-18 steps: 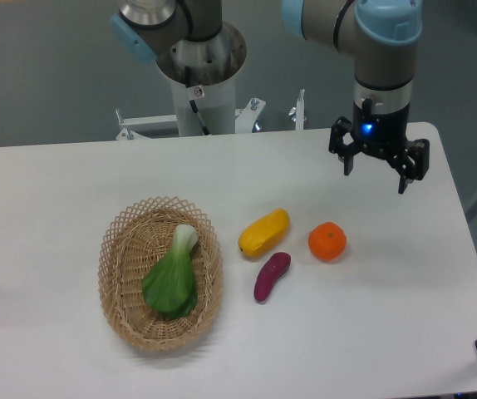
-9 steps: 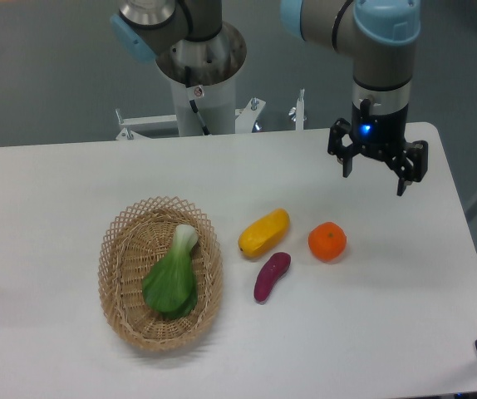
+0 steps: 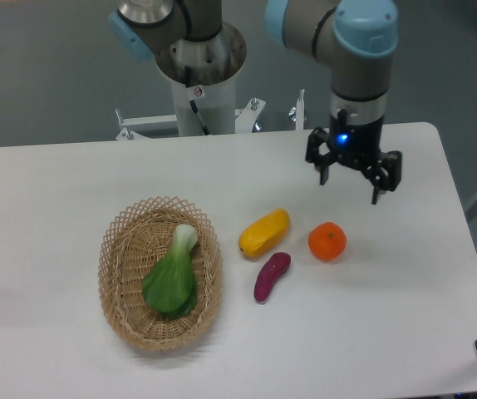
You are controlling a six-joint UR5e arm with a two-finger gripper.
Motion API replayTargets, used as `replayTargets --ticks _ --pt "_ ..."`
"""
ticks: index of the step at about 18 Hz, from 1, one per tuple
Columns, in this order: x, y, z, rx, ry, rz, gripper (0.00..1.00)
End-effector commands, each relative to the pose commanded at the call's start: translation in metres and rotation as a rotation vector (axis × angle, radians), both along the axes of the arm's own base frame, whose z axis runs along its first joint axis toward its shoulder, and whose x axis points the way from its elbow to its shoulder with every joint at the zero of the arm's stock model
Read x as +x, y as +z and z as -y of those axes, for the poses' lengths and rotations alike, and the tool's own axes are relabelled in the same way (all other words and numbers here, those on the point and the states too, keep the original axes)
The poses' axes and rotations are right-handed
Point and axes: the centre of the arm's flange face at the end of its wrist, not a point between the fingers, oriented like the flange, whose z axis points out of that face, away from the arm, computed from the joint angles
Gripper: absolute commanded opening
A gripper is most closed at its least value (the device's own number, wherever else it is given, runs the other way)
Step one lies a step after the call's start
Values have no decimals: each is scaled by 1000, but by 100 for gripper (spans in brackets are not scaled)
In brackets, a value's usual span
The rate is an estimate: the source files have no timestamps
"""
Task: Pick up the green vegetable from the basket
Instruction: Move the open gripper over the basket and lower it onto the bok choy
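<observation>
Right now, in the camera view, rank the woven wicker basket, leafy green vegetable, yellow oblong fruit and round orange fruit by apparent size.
1. Woven wicker basket
2. Leafy green vegetable
3. Yellow oblong fruit
4. Round orange fruit

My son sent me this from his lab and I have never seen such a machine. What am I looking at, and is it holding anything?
This is one picture from a fixed camera looking down at a white table. The grey and light blue jointed thing at the top is a robot arm. At its end hangs a black gripper, a two-finger claw. Its fingers are spread open above the table and hold nothing.

On the table lies an oval wicker basket with a green vegetable in it, leafy with a pale stalk. To the right of the basket, out on the table, lie a yellow fruit, a purple sweet potato and an orange. The gripper is nearest the orange, well away from the basket.
</observation>
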Motion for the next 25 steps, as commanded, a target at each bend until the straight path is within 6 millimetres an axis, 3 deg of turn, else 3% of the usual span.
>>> replayTargets --ticks 5,10,12,15,21,23,25 --pt "38 -11 -34 12 90 55 100" --pt "101 -40 -65 -5 147 143 100" --pt "128 -61 -75 -29 184 184 100" --pt "155 -84 -92 -64 168 216 100" --pt "188 -122 -124 -71 91 210 100" --pt "191 -140 -129 -85 82 210 100" --pt "193 -146 -128 -93 78 215 100"
